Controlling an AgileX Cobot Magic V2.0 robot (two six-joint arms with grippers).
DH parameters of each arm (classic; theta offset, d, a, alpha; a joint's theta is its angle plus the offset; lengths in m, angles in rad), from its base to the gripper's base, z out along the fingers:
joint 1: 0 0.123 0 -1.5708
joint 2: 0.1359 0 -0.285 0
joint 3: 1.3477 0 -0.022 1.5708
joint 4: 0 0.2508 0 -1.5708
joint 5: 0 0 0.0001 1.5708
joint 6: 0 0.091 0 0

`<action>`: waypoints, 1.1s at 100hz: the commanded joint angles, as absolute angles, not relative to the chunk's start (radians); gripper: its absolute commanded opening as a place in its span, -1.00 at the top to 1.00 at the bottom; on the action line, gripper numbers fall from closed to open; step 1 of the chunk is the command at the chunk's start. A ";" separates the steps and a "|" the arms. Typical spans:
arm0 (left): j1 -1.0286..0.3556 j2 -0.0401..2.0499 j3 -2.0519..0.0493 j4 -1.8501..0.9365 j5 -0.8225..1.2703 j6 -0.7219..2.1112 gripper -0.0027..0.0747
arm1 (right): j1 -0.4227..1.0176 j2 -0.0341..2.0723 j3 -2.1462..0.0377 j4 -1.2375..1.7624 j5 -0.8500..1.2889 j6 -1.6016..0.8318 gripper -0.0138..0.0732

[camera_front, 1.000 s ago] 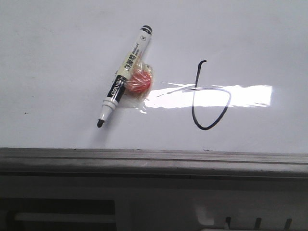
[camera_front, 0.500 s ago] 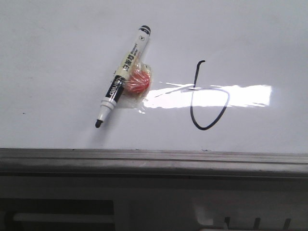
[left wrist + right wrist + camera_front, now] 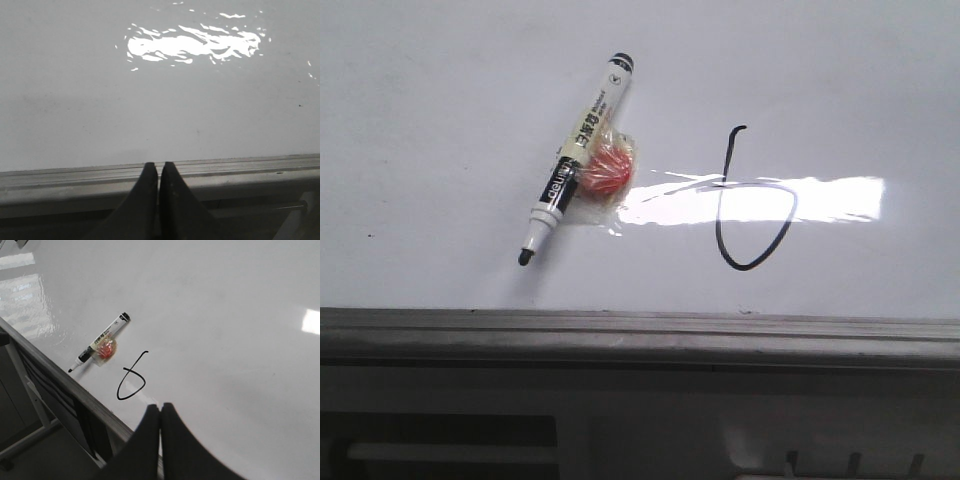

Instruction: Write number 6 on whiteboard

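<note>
- One whiteboard (image 3: 440,120) fills the scene, flat and glossy, with a single grey metal rim (image 3: 620,335) along its near edge.
- One marker pen (image 3: 576,158) lies on the board left of centre, slanted, its uncapped black tip (image 3: 526,257) pointing near-left and its black end cap pointing far-right.
- One small red lump in clear tape (image 3: 605,170) sits against the right side of the pen's barrel, touching it at about mid-length.
- One number 6 (image 3: 750,200) is drawn on the board, to the right of the pen and apart from it: a tall stem with a small hooked tip at the far end and a round loop at the near end. The loop's lowest point stops short of the rim.
- One bright strip of glare (image 3: 770,198) runs left to right across the loop and reaches toward the red lump.
- Left gripper (image 3: 159,172): its two dark fingers are pressed together with nothing between them, their tips over the rim at the board's near edge.
- Right gripper (image 3: 160,412): its two dark fingers are likewise pressed together and hold nothing, hanging above the board near the drawn figure and on its near-right side; nothing lies between them and the ink.
- Below the rim, the right wrist view shows one grey frame with slats (image 3: 35,390) under the board.
</note>
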State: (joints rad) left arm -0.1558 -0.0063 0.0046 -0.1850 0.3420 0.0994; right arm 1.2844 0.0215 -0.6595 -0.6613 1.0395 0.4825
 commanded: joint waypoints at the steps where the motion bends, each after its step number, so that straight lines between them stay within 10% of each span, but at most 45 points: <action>1: -0.153 -0.035 0.049 -0.204 0.307 0.089 0.98 | 1.284 0.048 -0.679 -0.700 0.980 0.481 0.78; 27: -0.153 -0.035 0.049 -0.204 0.307 0.089 0.98 | 1.130 0.048 -0.498 -0.794 0.821 0.481 0.78; 80: -0.153 -0.035 0.049 -0.204 0.307 0.089 0.98 | 0.259 0.052 -0.022 -0.174 0.012 0.273 0.78; 110: -0.153 -0.035 0.049 -0.204 0.307 0.089 0.98 | 0.086 -0.031 0.040 -0.175 0.271 0.273 0.78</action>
State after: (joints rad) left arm -0.1558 -0.0063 0.0046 -0.1857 0.3435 0.0994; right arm 0.1075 0.0009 0.0157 -0.1730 0.2376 0.2869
